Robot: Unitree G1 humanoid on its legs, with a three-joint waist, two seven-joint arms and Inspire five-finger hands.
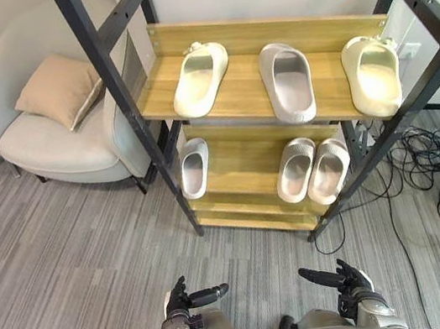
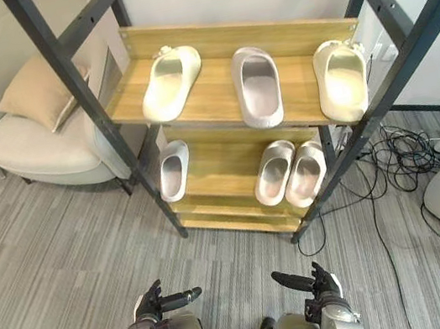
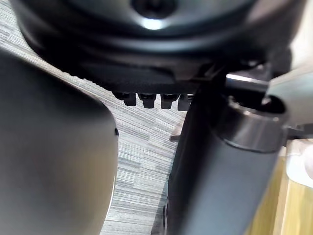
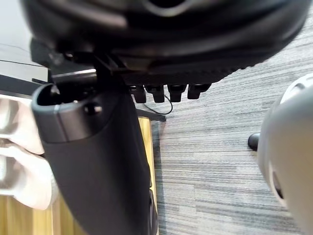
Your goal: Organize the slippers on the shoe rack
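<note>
Wooden shoe rack, black metal frame [image 1: 265, 33]. Lower shelf: grey slipper pair [image 1: 313, 169] together, looks done. Top shelf: tilted cream slipper [image 1: 200, 78] and far cream slipper [image 1: 373, 73] well apart, lone grey slipper [image 1: 288, 82] between; single grey slipper [image 1: 194, 167] below. Pairing likely left. Left hand [image 1: 183, 300], right hand [image 1: 349, 280] low, released, empty.

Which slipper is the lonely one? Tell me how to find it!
Find the wooden shoe rack beside the armchair. On the shelf under its top one, a slipper pair sits at the right. The lonely slipper lies at the left end, by the black post.
</note>
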